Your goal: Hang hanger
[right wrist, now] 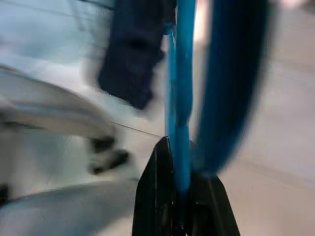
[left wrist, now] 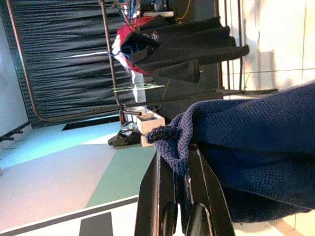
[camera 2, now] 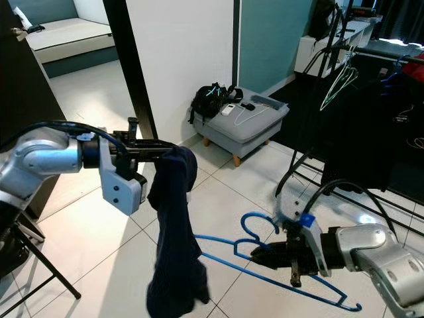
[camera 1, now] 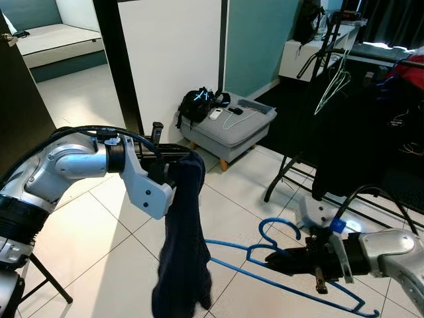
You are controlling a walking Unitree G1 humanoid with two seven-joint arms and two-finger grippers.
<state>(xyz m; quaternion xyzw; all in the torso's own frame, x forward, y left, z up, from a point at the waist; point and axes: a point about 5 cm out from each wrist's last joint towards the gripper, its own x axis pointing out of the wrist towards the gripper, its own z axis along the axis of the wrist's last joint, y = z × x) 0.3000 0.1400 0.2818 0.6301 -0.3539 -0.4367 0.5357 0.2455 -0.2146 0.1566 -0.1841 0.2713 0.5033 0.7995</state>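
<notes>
A dark navy knitted garment [camera 1: 183, 252] hangs limp from my left gripper [camera 1: 180, 161], which is shut on its top edge at chest height; the left wrist view shows the knit [left wrist: 246, 147] pinched between the black fingers [left wrist: 162, 196]. My right gripper [camera 1: 275, 261] is shut on a blue plastic hanger [camera 1: 278, 268], held low and nearly flat above the tiled floor, one end [camera 1: 273, 228] toward the garment. The hanger's bar [right wrist: 179, 98] runs between the fingers in the blurred right wrist view. That end of the hanger is at the garment.
A black clothes rack [camera 1: 331, 99] with dark clothes and a pale wire hanger [camera 1: 334, 83] stands at the right. A grey footstool [camera 1: 232, 129] carrying a black bag [camera 1: 199, 103] sits by the white wall. A black door frame [camera 1: 122, 73] is at the left.
</notes>
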